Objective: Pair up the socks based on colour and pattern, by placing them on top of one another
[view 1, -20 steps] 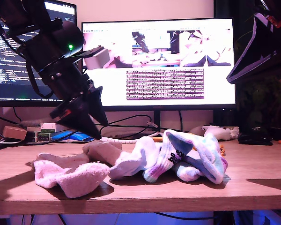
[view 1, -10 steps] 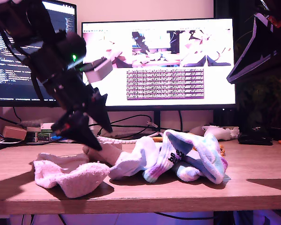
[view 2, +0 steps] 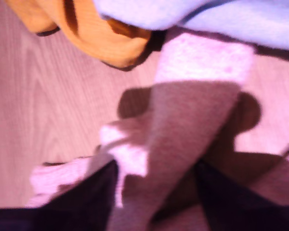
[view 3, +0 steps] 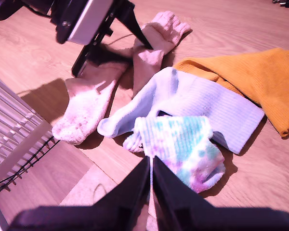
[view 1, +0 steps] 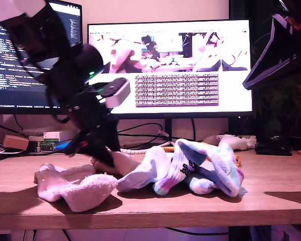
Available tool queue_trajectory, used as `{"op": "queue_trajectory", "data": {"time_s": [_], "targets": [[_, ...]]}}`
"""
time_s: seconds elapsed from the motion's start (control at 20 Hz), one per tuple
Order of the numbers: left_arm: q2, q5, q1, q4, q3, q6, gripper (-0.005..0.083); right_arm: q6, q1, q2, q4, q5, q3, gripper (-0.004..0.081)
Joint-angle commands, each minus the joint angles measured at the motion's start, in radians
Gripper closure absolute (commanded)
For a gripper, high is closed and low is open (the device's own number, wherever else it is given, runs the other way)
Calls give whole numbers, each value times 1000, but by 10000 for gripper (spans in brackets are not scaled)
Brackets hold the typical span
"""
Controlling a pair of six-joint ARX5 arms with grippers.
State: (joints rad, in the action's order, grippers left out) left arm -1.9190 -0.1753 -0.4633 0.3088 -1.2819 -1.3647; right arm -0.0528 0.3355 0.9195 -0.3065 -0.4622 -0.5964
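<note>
Nearest the front edge of the wooden table, toward the exterior view's left, a fluffy pink sock lies flat. Just behind it, my first gripper has its fingers spread apart on either side of a second pink sock, the tips at or near the table. The fabric runs between them, but they have not closed on it. In the exterior view this gripper is blurred, pointing down at that second pink piece where it meets the heap.

Beside it, toward the middle of the table, a lavender-white sock lies partly across the pink one. A tie-dye sock rests on the lavender one's near side; from the front I see what looks like more tie-dye fabric bundled there, though I cannot count the pieces. A mustard sock lies farther back, touching the lavender one.

My second gripper hangs high above the pile, fingers pressed together with nothing between them.

Beyond the socks sits a white controller, then cables and two lit monitors.

As far as I can judge, no pair is stacked yet. The two pink socks lie side by side but are not laid one on the other, and the rest remain tangled. Nearly all of the task seems left.
</note>
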Motion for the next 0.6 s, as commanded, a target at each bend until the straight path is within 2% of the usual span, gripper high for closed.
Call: {"op": "queue_trajectory", "data": {"time_s": [0.0, 0.2, 0.35, 0.5, 0.55], "targets": [[24, 4, 0, -6, -24, 6, 797, 0, 5, 5, 10, -4, 5, 780], [136, 5, -2, 74, -28, 89, 797, -1, 5, 5, 10, -3, 5, 780], [214, 26, -3, 202, -28, 167, 797, -1, 5, 5, 11, -3, 5, 780], [273, 36, -5, 307, -28, 312, 797, 0, 5, 5, 14, -3, 5, 780], [291, 39, -5, 334, -28, 323, 797, 0, 5, 5, 13, -3, 5, 780]]}}
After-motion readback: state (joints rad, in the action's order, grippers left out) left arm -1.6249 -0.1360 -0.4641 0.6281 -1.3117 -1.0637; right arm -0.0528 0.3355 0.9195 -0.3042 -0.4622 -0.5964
